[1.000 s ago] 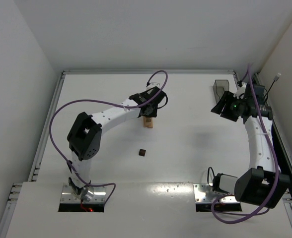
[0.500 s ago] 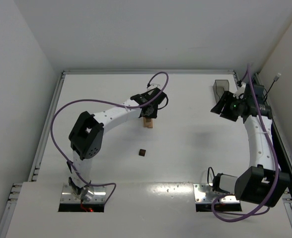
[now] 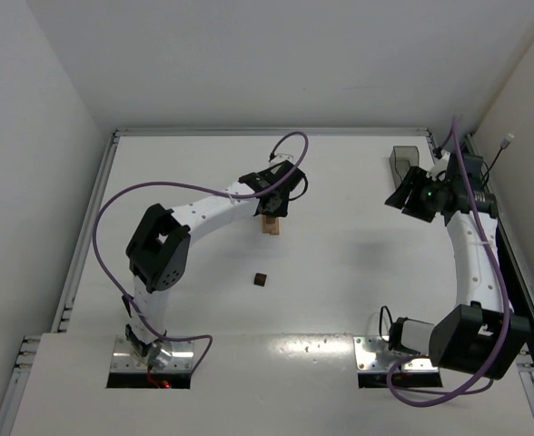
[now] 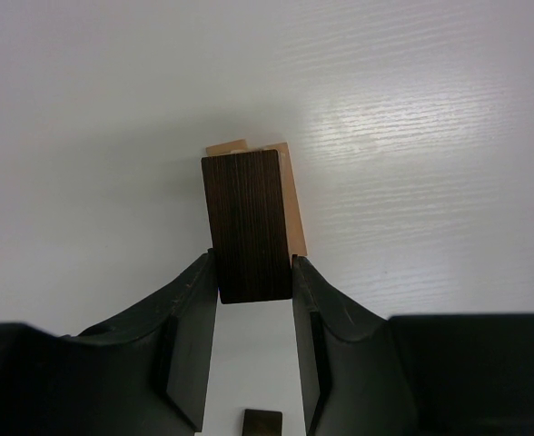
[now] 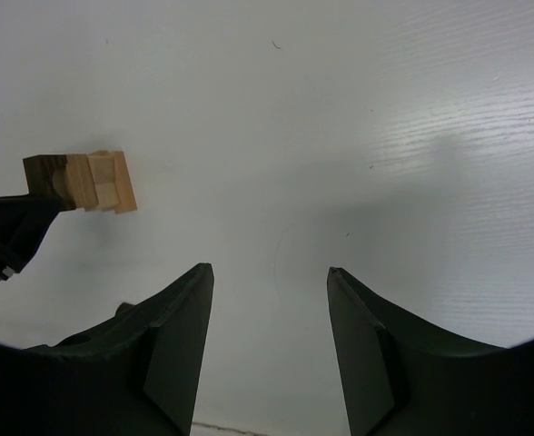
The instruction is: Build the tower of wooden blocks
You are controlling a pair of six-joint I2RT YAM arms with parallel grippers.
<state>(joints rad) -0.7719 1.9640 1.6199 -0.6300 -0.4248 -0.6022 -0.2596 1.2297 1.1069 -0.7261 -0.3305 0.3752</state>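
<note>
From the left wrist, the dark block [image 4: 247,227] hides most of the tan column [image 4: 292,213].

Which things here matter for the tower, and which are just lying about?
Job: tower; dark block gripped in left tool; loose block, probably next.
Lying about: tray; right tool, open and empty.

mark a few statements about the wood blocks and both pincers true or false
1. The left pincer is shut on a dark brown rectangular wooden block. True.
2. The right pincer holds a tan block. False: it is open and empty.
3. A small dark brown wooden block lies alone on the white table. True.
4. The smoky-grey see-through plastic tray sits by the left arm's base. False: it is at the far right, by the right pincer.
</note>
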